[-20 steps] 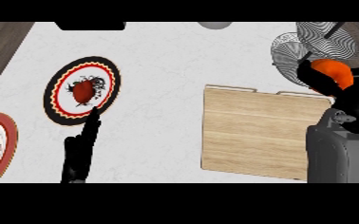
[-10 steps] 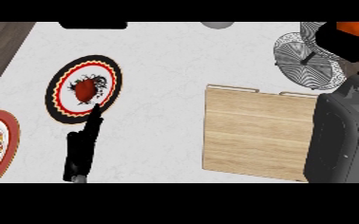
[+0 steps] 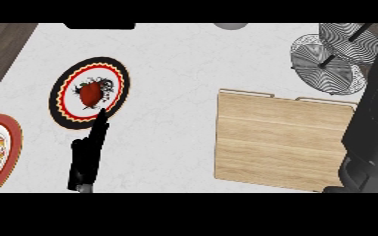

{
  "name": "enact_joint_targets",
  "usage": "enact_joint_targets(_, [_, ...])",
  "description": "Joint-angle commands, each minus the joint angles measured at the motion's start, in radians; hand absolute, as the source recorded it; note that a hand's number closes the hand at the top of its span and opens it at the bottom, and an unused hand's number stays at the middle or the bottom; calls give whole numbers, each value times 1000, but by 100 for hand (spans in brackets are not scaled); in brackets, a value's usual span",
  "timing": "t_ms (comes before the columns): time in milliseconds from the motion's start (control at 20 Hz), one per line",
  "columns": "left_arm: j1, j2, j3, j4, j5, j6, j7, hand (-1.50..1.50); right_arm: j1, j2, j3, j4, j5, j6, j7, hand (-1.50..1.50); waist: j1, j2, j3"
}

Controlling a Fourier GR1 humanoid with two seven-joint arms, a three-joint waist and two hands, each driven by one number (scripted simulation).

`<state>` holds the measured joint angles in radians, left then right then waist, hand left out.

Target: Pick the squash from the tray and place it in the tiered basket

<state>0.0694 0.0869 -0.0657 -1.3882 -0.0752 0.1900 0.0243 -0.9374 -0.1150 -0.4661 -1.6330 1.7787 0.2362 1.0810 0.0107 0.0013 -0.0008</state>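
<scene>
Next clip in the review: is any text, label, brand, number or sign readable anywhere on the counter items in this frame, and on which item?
None: no readable text, label, brand, number or sign appears.
The wooden tray shows only plain grain.
The tiered basket carries black-and-white wavy stripes, not letters.
The plate holding a red item has a red and yellow rim and dark squiggles, decoration rather than writing.

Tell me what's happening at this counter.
The wooden tray has nothing on it, and no squash shows anywhere. The tiered basket stands at the far right. The right arm runs along the right edge, its hand out of view. The left hand rests open beside a plate holding a red item.
</scene>
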Motion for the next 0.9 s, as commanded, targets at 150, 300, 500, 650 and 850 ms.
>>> enact_joint_targets(150, [13, -28, -24, -21, -19, 19, 13, 0, -108, -139, -142, 231, -83, -41, 34, 150, 3, 1, 1])
enact_joint_targets(300, [21, -29, -24, 10, -26, 15, -29, 0, -103, -168, -177, 411, -119, -170, -7, 150, 10, 5, 1])
enact_joint_targets(500, [-14, -34, -25, 16, -37, 21, -10, 0, -110, -213, -181, 515, -159, -188, -23, 150, 5, 3, 1])
enact_joint_targets(650, [13, -37, -30, -1, -24, 8, 5, 0, -109, -240, -212, 668, -176, -310, -43, 150, 15, 8, 1])
enact_joint_targets(850, [52, 28, 2, -68, 6, -45, 16, 0, -110, -302, -226, 807, -181, -396, -41, 150, 21, 7, 2])
